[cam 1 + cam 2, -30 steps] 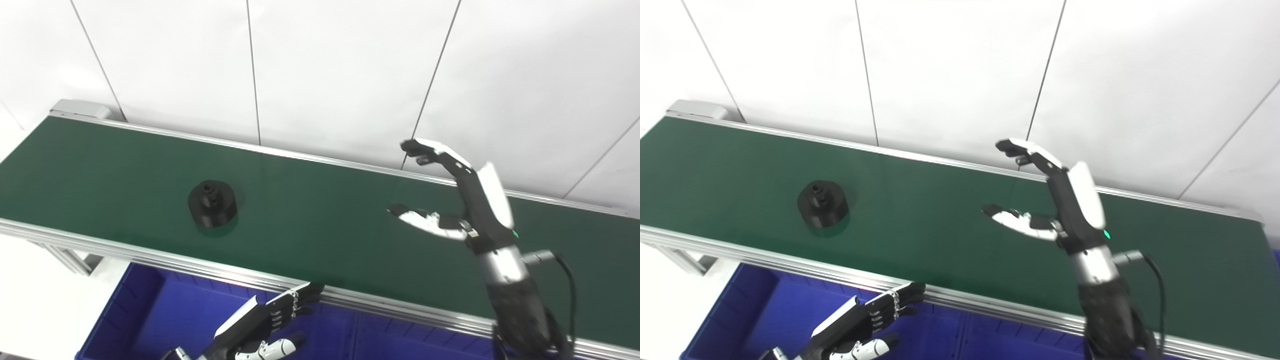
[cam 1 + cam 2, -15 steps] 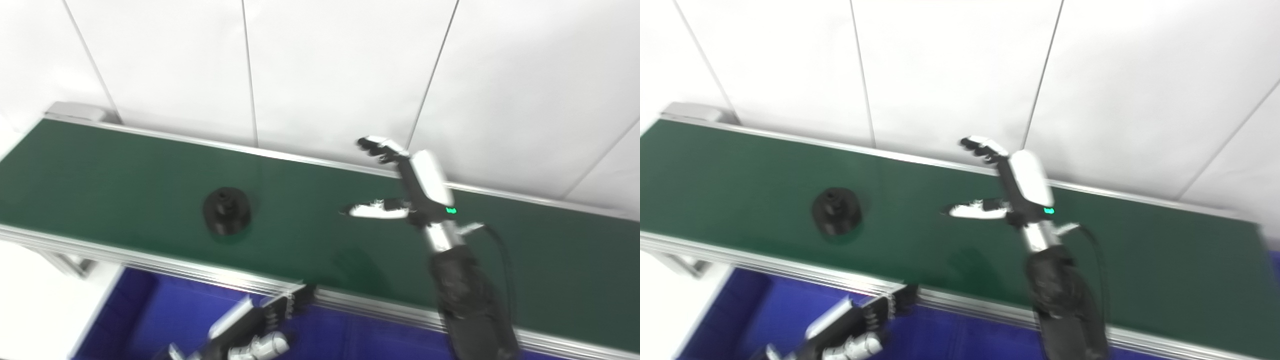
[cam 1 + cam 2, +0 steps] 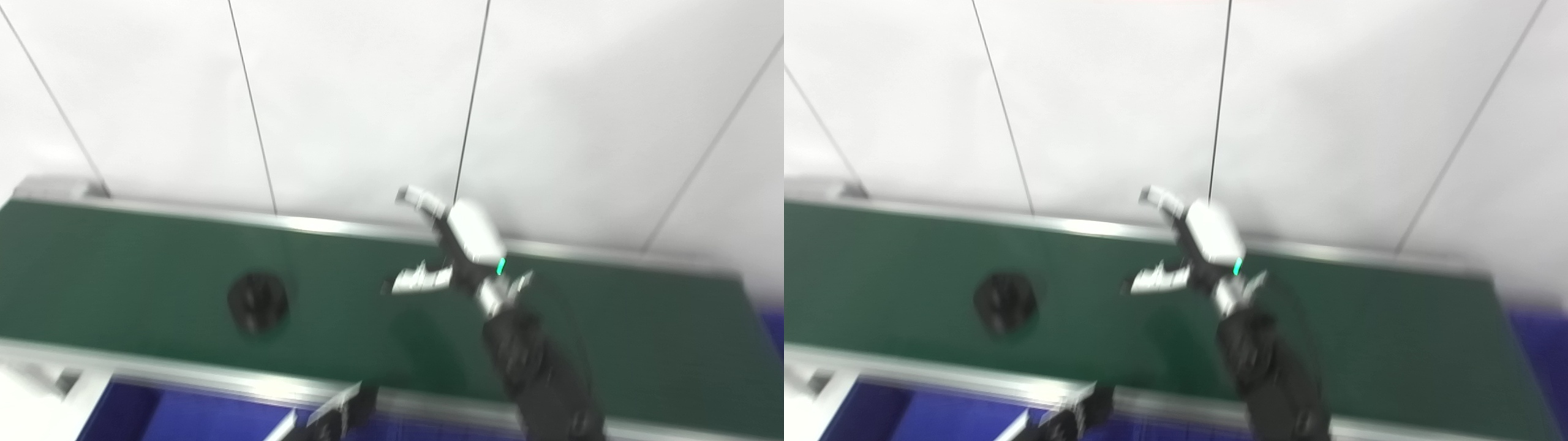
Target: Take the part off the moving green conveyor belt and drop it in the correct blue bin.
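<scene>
The dark green conveyor belt looks matt and smooth, edged by a bright brushed-metal rail. The round black part seems dull plastic. The right hand wears glossy white shells over black.

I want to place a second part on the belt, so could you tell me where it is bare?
The green belt is bare left of the black part, and again right of the right robot hand toward the belt's end. The stretch between part and hand is open but narrower.
</scene>
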`<state>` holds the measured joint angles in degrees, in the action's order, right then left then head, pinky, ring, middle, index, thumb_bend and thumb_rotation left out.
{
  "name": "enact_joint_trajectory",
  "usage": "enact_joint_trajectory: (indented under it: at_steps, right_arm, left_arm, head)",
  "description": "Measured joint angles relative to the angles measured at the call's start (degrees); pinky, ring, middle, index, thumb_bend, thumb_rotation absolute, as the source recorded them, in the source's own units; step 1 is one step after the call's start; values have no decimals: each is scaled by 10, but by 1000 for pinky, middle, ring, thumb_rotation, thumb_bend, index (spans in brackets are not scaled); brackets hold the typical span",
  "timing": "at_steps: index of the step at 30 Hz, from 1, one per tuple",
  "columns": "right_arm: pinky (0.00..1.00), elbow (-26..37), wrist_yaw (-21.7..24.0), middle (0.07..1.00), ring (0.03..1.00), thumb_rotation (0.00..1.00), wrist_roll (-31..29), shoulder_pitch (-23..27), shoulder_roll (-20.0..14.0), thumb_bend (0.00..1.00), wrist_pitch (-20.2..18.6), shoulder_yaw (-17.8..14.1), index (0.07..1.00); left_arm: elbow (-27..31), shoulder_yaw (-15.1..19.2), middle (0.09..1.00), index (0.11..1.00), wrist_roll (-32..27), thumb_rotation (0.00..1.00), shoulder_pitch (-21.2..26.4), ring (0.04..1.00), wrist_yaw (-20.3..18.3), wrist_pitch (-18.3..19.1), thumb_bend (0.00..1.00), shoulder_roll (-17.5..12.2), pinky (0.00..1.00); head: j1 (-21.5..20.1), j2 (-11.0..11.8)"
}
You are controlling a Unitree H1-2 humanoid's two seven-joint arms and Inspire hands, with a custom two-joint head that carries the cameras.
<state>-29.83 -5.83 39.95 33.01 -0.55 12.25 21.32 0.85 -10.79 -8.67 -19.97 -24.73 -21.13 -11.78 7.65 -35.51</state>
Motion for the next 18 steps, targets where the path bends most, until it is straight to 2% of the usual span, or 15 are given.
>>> enact_joint_trajectory:
  at_steps: [6,11,14,18]
  right_arm:
    - [817,-3,-10,855,849,407,-1,9,24,999,2,18,855]
    - [803,-5,-10,843,833,397,-2,12,17,984,3,21,841]
    - [797,-11,-10,837,830,401,-5,12,2,983,2,21,839]
    - [807,-25,-10,839,835,394,-7,7,-1,986,2,26,842]
  left_arm:
    - [-4,3,970,942,0,680,2,958,2,-4,346,-23,935]
    - [0,-2,972,942,-2,692,-3,959,2,-6,363,-14,936]
    - [1,-5,973,942,-2,694,-3,959,2,-5,368,-4,939]
    - [2,-3,973,942,-2,694,-4,960,2,-4,371,-7,939]
  head:
    - [1,-2]
    - [2,-4]
    - [3,-4]
    - [4,-5]
